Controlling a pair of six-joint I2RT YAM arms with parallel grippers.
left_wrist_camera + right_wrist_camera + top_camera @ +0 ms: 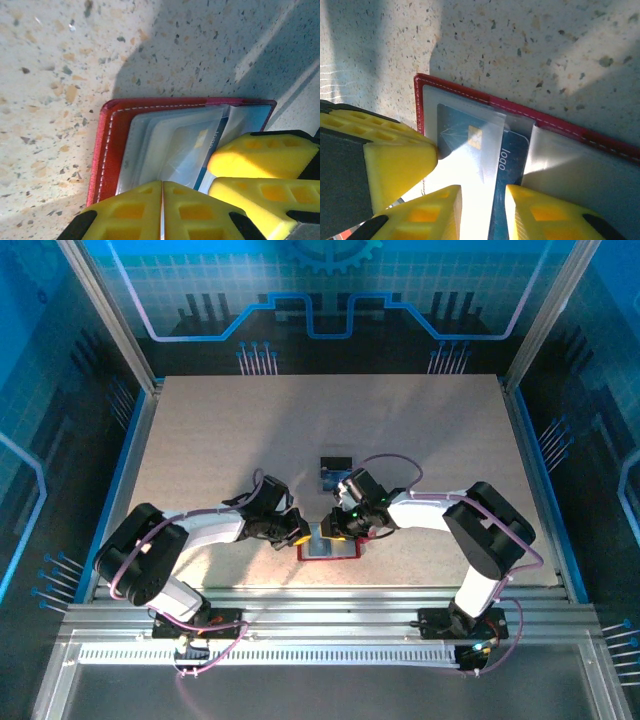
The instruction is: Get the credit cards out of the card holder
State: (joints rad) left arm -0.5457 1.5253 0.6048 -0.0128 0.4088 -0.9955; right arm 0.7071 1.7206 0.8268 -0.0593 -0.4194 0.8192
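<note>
The red card holder (330,551) lies open near the table's front edge, its pale clear pockets (170,145) facing up. A blue credit card (512,155) with a gold chip sticks partway out of a clear pocket. My right gripper (482,202) stands open over it, the card's protruding end lying between its yellow fingers (542,212). My left gripper (162,200) is shut, its tips resting on the left pocket of the card holder (112,145). In the top view the two grippers (300,532) (336,529) meet over the holder. A black card (336,461) and another blue card (329,478) lie on the table behind them.
The speckled tabletop (220,440) has free room to the left, right and back. Metal frame posts (110,315) and blue walls enclose the table. A rail (320,615) runs along the near edge by the arm bases.
</note>
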